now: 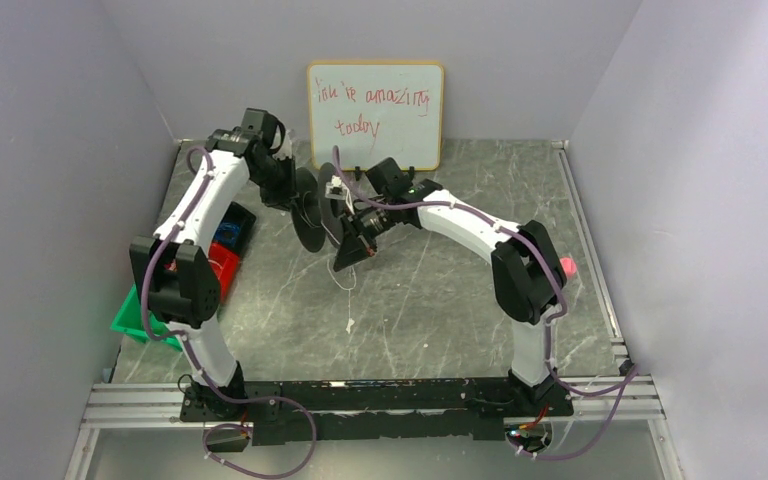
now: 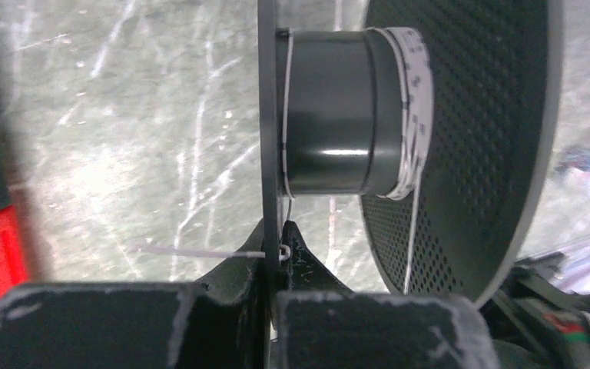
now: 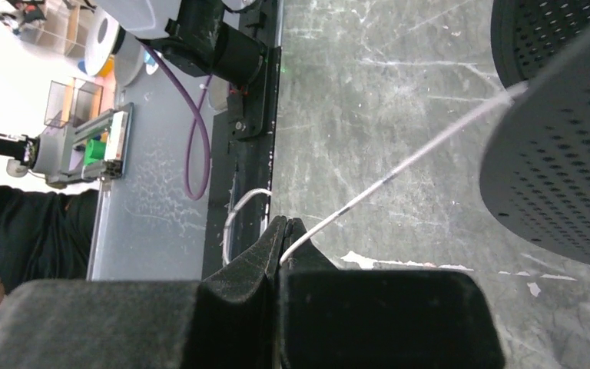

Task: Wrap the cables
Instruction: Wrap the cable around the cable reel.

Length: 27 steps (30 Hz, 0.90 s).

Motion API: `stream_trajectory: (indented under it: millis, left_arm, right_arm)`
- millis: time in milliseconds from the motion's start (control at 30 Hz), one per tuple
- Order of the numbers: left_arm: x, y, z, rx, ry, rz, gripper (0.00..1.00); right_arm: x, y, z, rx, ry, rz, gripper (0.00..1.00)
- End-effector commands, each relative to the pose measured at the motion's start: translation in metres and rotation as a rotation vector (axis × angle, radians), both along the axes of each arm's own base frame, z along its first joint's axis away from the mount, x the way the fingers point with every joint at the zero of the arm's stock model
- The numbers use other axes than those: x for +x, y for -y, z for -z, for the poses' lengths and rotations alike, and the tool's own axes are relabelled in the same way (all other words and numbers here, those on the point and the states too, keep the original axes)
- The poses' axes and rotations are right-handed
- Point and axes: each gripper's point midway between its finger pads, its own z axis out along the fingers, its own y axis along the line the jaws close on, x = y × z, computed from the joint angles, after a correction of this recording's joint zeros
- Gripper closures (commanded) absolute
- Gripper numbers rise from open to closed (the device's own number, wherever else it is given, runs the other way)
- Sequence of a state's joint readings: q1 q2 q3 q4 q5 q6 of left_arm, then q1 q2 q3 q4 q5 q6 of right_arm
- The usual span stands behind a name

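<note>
The black two-flanged spool (image 1: 310, 215) is held up on edge above mid-table. My left gripper (image 1: 282, 192) is shut on its thin flange (image 2: 267, 138); the jaws (image 2: 275, 250) pinch the rim. Whitish cable (image 2: 416, 108) is wound round the core by the perforated flange (image 2: 476, 154), and a thin strand (image 2: 286, 100) runs along the gripped flange. My right gripper (image 1: 353, 250) is shut on the cable (image 3: 399, 165), which runs taut from the closed fingertips (image 3: 286, 231) up to the spool (image 3: 561, 169). The loose tail (image 1: 346, 300) lies on the table below it.
A whiteboard (image 1: 375, 115) leans on the back wall. A red and black box (image 1: 228, 240) and a green bin (image 1: 130, 318) sit at the left, a pink object (image 1: 567, 266) at the right. The arms' base rail (image 1: 380, 395) runs along the near edge.
</note>
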<state>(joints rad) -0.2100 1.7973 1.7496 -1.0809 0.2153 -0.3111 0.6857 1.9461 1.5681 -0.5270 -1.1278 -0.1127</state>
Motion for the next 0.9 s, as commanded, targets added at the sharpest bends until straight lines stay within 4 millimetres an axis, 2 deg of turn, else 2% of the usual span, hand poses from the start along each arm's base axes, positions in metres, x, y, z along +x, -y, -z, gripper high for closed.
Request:
stream_trajectory:
  millis: [0, 167, 500, 867]
  left_arm:
    - [0.042, -0.001, -0.061, -0.171, 0.237, -0.064, 0.98]
    - [0.038, -0.003, -0.083, -0.284, 0.277, -0.065, 0.98]
    - [0.033, -0.033, -0.114, -0.495, 0.340, -0.085, 0.98]
    - [0.006, -0.027, -0.130, -0.600, 0.388, 0.058, 0.98]
  right_arm:
    - [-0.026, -0.001, -0.004, -0.008, -0.046, -0.085, 1.00]
    - [-0.022, -0.001, 0.008, -0.039, -0.047, -0.072, 1.00]
    - [-0.003, 0.011, 0.012, -0.058, -0.032, -0.008, 1.00]
    - [0.036, 0.038, 0.011, -0.035, -0.074, 0.101, 1.00]
